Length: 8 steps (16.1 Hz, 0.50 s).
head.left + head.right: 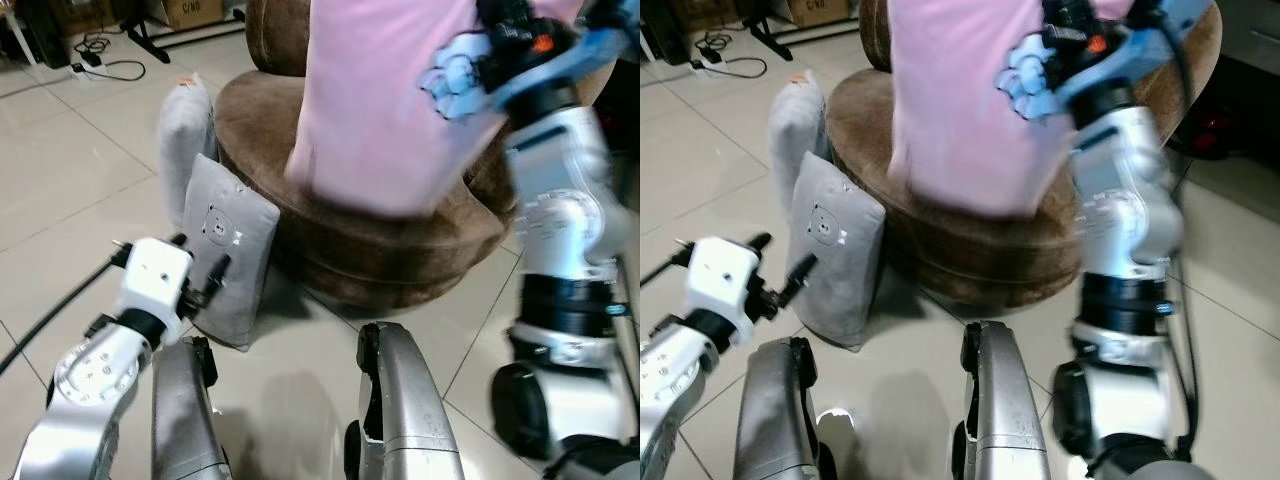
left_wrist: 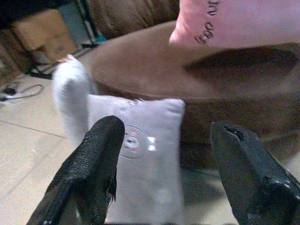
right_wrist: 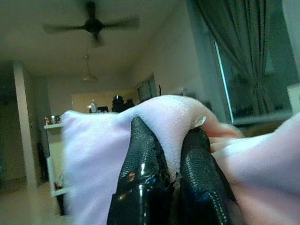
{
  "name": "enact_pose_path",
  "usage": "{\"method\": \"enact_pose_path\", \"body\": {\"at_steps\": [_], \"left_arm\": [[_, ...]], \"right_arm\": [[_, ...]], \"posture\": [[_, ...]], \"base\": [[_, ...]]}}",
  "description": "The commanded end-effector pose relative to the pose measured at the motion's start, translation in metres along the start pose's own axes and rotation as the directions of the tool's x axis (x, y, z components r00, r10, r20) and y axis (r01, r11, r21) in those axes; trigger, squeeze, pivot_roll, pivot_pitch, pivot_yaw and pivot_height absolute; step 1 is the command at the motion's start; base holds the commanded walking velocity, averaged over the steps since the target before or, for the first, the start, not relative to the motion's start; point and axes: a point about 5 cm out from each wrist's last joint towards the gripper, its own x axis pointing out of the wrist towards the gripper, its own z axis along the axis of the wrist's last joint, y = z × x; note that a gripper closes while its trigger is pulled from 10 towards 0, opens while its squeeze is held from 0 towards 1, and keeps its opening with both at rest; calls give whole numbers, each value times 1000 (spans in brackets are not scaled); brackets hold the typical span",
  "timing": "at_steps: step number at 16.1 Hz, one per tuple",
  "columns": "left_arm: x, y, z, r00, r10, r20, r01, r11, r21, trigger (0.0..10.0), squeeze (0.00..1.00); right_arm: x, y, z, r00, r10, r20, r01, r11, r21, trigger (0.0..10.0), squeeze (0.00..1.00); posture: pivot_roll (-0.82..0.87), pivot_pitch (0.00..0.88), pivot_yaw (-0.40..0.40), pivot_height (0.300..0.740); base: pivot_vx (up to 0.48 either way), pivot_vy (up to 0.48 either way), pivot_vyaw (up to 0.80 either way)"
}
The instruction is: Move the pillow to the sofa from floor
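Two jaw states: right gripper (image 3: pixel 161 159) jaws pinch the pink pillow (image 1: pixel 385 100), hanging long-axis-down, apparently just above the brown sofa (image 1: pixel 260 130) seat; left gripper (image 2: pixel 164 173), jaws wide and empty, faces a grey cushion (image 1: pixel 225 250) on the floor (image 1: pixel 60 170).

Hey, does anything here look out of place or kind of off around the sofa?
Yes. Two grey pillows stand on the floor, propped against the brown sofa rather than on it. The right gripper holds a pink pillow above the seat. The left gripper is open, near the front grey pillow.
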Motion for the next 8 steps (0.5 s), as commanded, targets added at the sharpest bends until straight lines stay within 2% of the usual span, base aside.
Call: {"method": "enact_pose_path", "body": {"at_steps": [1, 2, 4, 6, 8], "left_arm": [[1, 3, 2, 1000, 22, 12, -22, 1000, 7, 10000, 0], [5, 5, 4, 999, 33, 21, -33, 999, 18, 10000, 0], [9, 6, 5, 999, 32, 25, -32, 999, 25, 10000, 0], [18, 6, 4, 999, 36, 28, -37, 999, 20, 10000, 0], [23, 1, 0, 1000, 16, 21, -16, 1000, 15, 10000, 0]], "right_arm": [[1, 5, 9, 999, 4, 35, -4, 1000, 1, 10000, 0], [-4, 4, -10, 998, -68, -18, 68, 997, 25, 10000, 0], [-8, 3, -27, 990, -127, -65, 130, 990, 48, 10000, 0], [-20, 13, -66, 970, -153, -191, 148, 988, -38, 10000, 0], [-34, 14, -93, 930, -182, -320, 150, 981, -120, 10000, 0]], "posture": [[-17, 0, -64, 466], [-11, 0, -60, 481], [-18, 0, -56, 496], [-47, 0, -36, 516], [-54, 0, -35, 536]], "base": [[0, 0, 0], [0, 0, 0], [0, 0, 0], [0, 0, 0], [0, 0, 0]]}}
